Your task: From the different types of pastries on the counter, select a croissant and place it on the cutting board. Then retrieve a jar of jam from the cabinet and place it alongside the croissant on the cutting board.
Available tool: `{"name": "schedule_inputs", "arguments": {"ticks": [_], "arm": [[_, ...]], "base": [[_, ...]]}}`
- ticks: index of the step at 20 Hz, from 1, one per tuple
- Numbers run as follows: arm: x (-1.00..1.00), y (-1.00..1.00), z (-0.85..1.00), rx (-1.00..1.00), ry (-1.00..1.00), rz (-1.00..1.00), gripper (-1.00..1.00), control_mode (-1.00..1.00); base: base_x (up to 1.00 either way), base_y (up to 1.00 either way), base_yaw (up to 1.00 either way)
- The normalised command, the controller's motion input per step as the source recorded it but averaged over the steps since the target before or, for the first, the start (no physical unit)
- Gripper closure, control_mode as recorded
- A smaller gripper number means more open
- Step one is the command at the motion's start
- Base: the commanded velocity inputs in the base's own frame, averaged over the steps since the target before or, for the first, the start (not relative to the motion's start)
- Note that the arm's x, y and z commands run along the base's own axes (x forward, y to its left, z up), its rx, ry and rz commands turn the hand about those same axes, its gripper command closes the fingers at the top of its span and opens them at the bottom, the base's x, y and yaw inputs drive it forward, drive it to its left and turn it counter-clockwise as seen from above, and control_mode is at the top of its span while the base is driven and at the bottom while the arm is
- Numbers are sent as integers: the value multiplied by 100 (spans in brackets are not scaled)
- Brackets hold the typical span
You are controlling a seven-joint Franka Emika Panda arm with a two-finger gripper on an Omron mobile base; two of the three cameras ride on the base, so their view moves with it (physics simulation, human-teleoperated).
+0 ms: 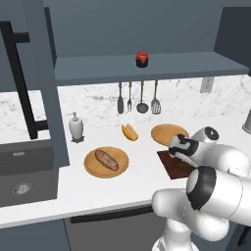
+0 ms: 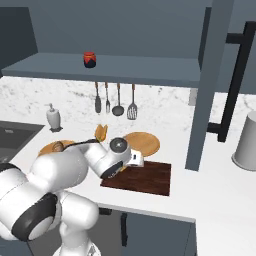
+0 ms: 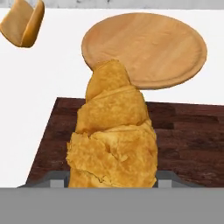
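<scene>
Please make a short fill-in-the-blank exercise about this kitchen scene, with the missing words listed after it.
1. The gripper is shut on the ____.
2. The croissant is above the dark cutting ____.
3. The red jar stands on the cabinet ____.
4. The long loaf lies on a round ____.

Missing words: croissant; board; shelf; plate

My arm (image 1: 215, 191) is folded low and reaches forward, wrist bent down. My gripper (image 3: 113, 177) is clamped on the croissant (image 3: 111, 140), one finger at each side of it.
</scene>
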Motion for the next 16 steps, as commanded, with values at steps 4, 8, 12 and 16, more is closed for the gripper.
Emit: {"name": "schedule_inputs", "arguments": {"ticks": [4,8,12,16], "arm": [[-16,54,2,-5,0,0,100,-100],[16,-4,-24,0,0,0,100,-100],[0,-18,-44,-2,0,0,100,-100],[-24,-3,0,0,9,0,100,-100]], "base": [[0,0,0],[0,0,0],[0,0,0],[0,0,0]]}}
